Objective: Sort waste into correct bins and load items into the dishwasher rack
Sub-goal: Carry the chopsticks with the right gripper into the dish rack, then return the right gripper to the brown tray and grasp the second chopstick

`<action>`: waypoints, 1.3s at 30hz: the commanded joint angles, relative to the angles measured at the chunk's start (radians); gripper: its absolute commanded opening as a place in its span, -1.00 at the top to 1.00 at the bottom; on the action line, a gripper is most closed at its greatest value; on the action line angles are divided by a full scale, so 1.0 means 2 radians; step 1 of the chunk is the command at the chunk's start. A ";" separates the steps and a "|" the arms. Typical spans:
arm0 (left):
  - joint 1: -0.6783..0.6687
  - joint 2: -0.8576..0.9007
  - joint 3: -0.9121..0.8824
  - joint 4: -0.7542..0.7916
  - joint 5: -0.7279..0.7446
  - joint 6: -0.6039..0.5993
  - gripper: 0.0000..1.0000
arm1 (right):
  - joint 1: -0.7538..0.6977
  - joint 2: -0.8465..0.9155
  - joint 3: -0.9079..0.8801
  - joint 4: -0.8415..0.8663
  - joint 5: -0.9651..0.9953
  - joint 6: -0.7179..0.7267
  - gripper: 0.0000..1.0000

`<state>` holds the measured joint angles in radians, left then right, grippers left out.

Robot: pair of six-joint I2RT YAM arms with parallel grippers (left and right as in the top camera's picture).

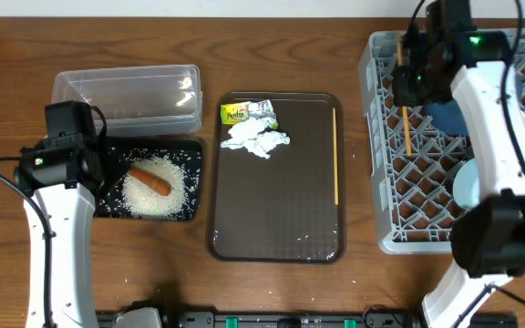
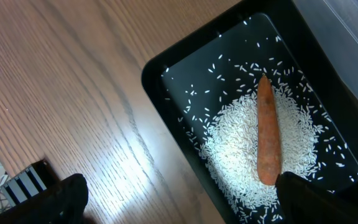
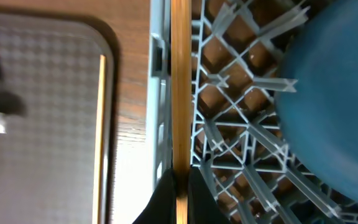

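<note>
The right gripper (image 3: 180,190) is clamped tight on one wooden chopstick (image 3: 180,87), which runs along the tray-side wall of the dishwasher rack (image 1: 378,137), just right of the brown serving tray (image 1: 281,210). The left gripper (image 2: 179,208) stands wide and empty above the black tray (image 2: 166,68), left of the serving tray, where the carrot stick (image 2: 268,137) lies on loose rice (image 2: 235,149). On the serving tray lie a second chopstick (image 1: 336,155) along its right edge, and the wrapper (image 1: 235,113) and tissue (image 1: 255,138) at its far-left corner.
</note>
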<state>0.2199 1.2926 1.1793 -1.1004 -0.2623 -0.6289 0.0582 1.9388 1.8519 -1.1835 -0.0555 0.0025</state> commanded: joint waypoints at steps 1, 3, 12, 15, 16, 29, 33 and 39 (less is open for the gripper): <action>0.002 0.001 0.006 -0.003 -0.008 -0.002 -0.97 | -0.002 0.023 -0.004 -0.002 0.022 0.002 0.97; 0.002 0.001 0.006 -0.003 -0.008 -0.002 -0.97 | -0.002 0.034 -0.004 -0.004 0.026 0.002 0.98; 0.002 0.001 0.006 -0.003 -0.008 -0.002 -0.96 | 0.001 0.041 -0.004 -0.034 0.026 0.016 -0.71; 0.002 0.001 0.006 -0.003 -0.008 -0.002 -0.97 | 0.002 0.035 -0.003 -0.045 0.000 0.024 -0.68; 0.002 0.001 0.006 -0.003 -0.008 -0.002 -0.97 | 0.003 0.030 -0.003 -0.046 -0.017 0.024 -0.65; 0.002 0.001 0.006 -0.003 -0.008 -0.002 -0.96 | 0.126 -0.017 -0.005 -0.042 -0.080 0.120 -0.82; 0.002 0.001 0.006 -0.003 -0.008 -0.002 -0.97 | 0.179 0.000 -0.007 -0.041 0.035 0.196 -0.82; 0.002 0.001 0.006 -0.003 -0.008 -0.002 -0.97 | 0.222 0.040 -0.009 -0.032 0.069 0.232 -0.55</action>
<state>0.2199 1.2926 1.1793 -1.1007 -0.2623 -0.6289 0.4831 1.9694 1.8481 -1.2572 -0.0048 0.3851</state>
